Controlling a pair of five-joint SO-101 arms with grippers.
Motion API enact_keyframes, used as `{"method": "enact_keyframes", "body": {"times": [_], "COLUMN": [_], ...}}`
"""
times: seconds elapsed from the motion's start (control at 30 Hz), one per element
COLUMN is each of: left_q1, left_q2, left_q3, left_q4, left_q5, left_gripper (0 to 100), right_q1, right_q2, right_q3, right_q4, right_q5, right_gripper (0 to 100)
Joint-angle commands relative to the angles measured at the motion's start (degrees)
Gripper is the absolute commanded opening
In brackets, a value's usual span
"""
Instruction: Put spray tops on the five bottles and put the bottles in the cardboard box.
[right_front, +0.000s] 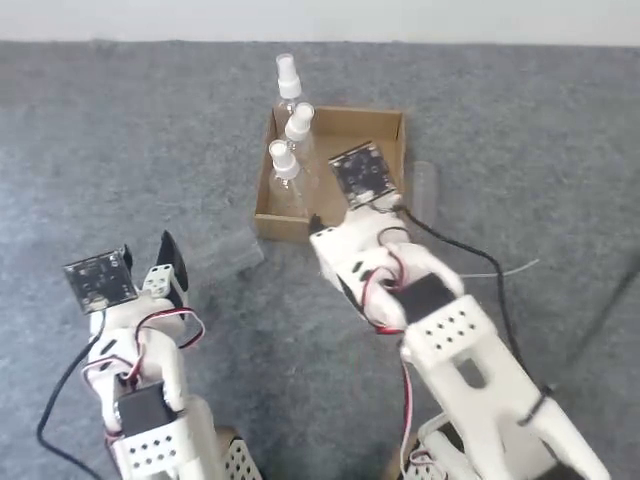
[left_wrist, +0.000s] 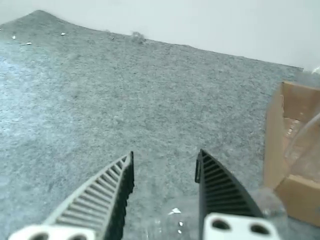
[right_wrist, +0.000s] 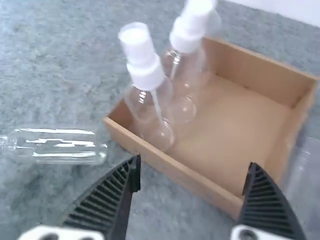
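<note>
Grey carpet (right_front: 100, 130) runs back to a white wall. Seen from above, the box (right_front: 385, 135) sits far and central. Two topped bottles stand upright in its left side, the front bottle (right_wrist: 150, 115) and the rear bottle (right_wrist: 182, 95); a third bottle (right_front: 288, 80), also topped, stands in the far-left corner. A bare bottle (right_front: 225, 250) lies near the front-left corner, and another clear bottle (right_front: 425, 190) is just beside the right wall. The right gripper (right_wrist: 193, 164) hangs over the near edge, jaws wide apart. The left gripper (left_wrist: 165, 155), jaws also apart, is by the bare bottle.

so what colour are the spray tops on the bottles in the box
White spray tops; clearest in the right wrist view.
</note>
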Motion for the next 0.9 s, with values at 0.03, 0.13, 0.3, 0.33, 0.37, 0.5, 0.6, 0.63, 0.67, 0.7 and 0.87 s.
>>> {"method": "enact_keyframes", "body": {"times": [0.03, 0.13, 0.3, 0.33, 0.37, 0.5, 0.6, 0.63, 0.67, 0.7, 0.87], "left_q1": [-0.70, -0.70, -0.70, -0.70, -0.70, -0.53, -0.44, -0.44, -0.44, -0.44, -0.44], "left_q2": [-0.88, -0.88, -0.88, -0.88, -0.88, -0.88, -0.88, -0.88, -0.88, -0.88, -0.88], "left_q3": [-2.07, -2.07, -2.07, -2.07, -2.07, -2.07, -1.98, -1.98, -1.98, -1.98, -1.98], "left_q4": [-1.58, -1.58, -1.67, -1.67, -1.67, -1.67, -1.67, -1.67, -1.67, -1.67, -1.67], "left_q5": [0.00, 0.00, 0.00, 0.00, 0.00, 0.00, 0.00, 0.00, 0.00, 0.00, 0.00], "left_gripper": [19, 19, 19, 19, 19, 19, 19, 19, 19, 19, 19], "right_q1": [5.85, 8.57, 11.65, 12.26, 12.88, 15.60, 17.54, 18.42, 19.21, 19.91, 22.81], "right_q2": [-7.08, -7.34, -7.34, -7.34, -7.34, -4.79, 0.22, 2.24, 4.26, 6.37, 17.27], "right_q3": [-7.74, -12.22, -16.88, -17.05, -17.14, -17.67, -19.96, -21.10, -22.24, -23.38, -28.75], "right_q4": [10.51, 17.27, 23.78, 23.78, 23.78, 23.43, 23.43, 23.43, 23.43, 23.43, 23.43], "right_q5": [0.00, 0.00, 0.00, 0.00, 0.00, 0.09, 0.09, 0.00, -0.09, -0.18, -0.35], "right_gripper": [27.8, 27.8, 27.8, 27.8, 27.8, 27.8, 27.8, 27.8, 27.8, 27.8, 27.8]}}
